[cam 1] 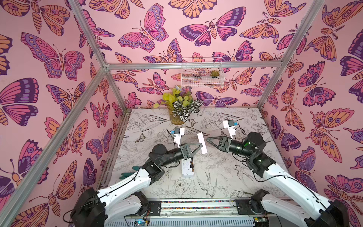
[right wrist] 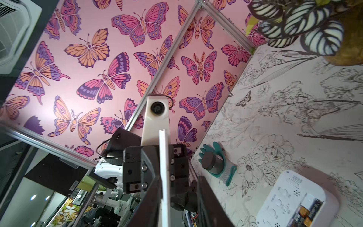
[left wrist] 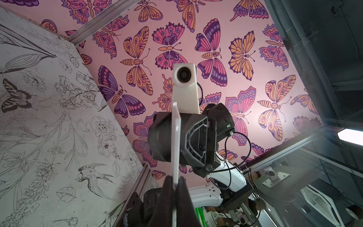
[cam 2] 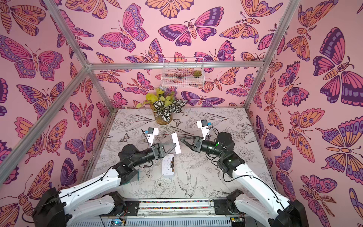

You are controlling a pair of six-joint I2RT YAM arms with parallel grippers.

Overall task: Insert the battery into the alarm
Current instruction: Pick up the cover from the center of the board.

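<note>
While the white alarm [cam 1: 187, 168] lies back-up mid-table [cam 1: 216, 176] (battery bay [right wrist: 306, 213] uncovered), left gripper [cam 1: 200, 145] pinches a white plate [cam 1: 200, 137]; right gripper [cam 1: 208, 139] gapes.

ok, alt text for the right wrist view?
A thin white panel, edge-on, stands between the right pincer's parted fingers, the left arm behind it. The alarm lies back-up on the table, battery bay open, a green glove nearby.

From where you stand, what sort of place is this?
Probably a staged robot test booth, not a home: an aluminium frame edges butterfly wallpaper, and the left arm and right arm are mounted at a printed table with a potted plant.
</note>
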